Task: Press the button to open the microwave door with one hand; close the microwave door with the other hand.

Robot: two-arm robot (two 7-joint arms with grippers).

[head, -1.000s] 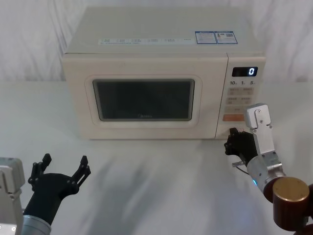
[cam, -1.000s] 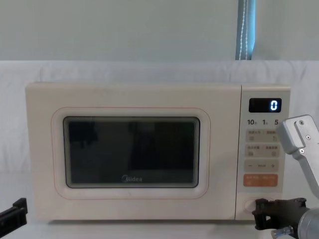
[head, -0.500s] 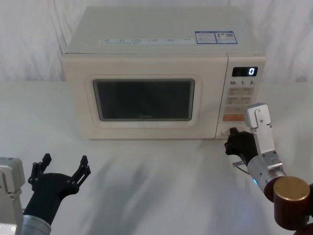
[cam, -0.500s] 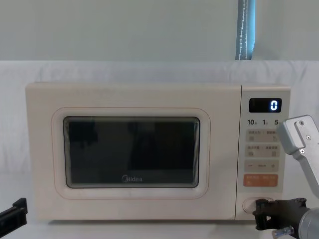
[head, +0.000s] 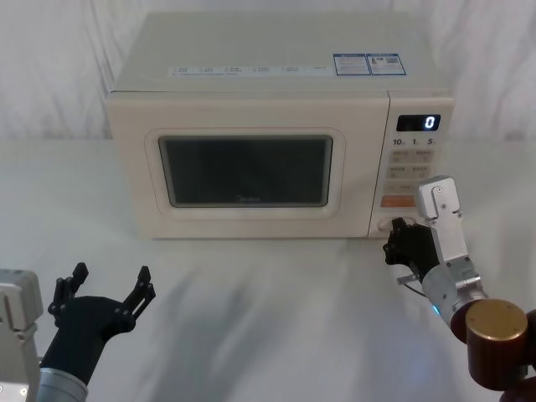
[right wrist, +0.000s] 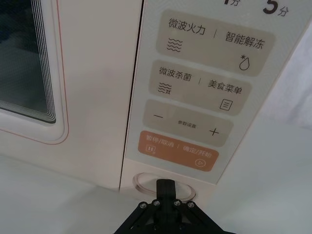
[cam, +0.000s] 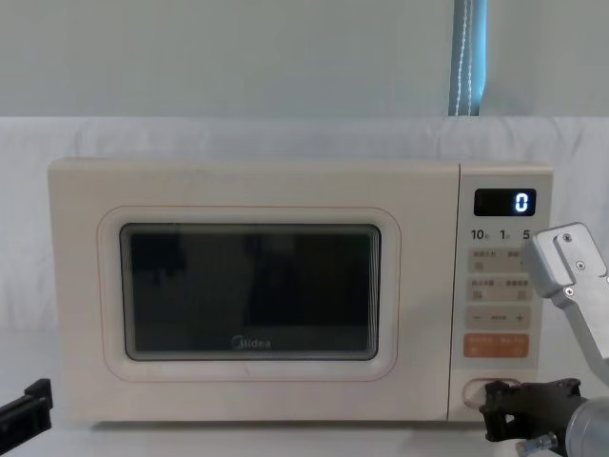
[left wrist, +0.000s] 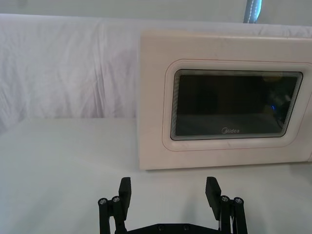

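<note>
White cloth covers the table (head: 276,293); on it we see the microwave door (head: 251,172), shut, marked "Midea"; the display (cam: 504,202) reads "0"; our right claw (right wrist: 165,187), fingers closed on nothing, touches the button (right wrist: 144,181); our left claw (left wrist: 169,195) rests spread wide, empty, near the table's front.

Bright, even, soft light; faint shadows on the tablecloth (head: 276,301), perhaps slightly hazy.

white-draped table (head: 276,285) — cream microwave (head: 276,92) on it
</note>
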